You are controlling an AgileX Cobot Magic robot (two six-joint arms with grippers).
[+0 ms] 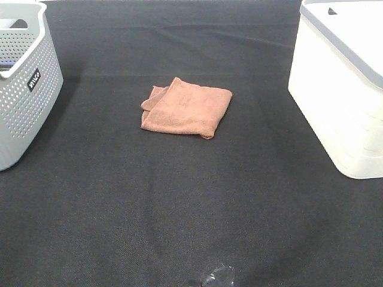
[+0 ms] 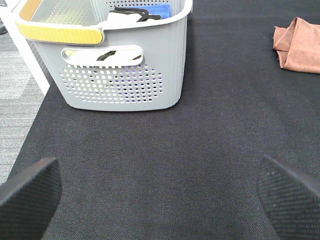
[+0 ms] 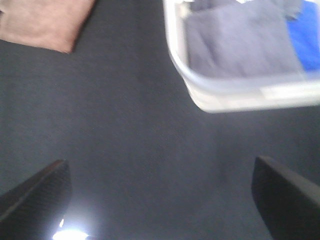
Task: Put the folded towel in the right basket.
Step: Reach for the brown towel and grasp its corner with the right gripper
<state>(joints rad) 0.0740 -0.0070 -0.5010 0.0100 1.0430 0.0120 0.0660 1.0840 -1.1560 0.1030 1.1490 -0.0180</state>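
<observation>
Grey perforated plastic basket on a black woven table cover.
It stands at the cover's left edge, with a yellow-padded handle; a blue item and black-and-white items lie inside.

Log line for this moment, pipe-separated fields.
phase: before grasp | towel: folded, on black mat, untouched | right basket: towel not inside | left gripper: open, empty | right gripper: open, empty
</observation>
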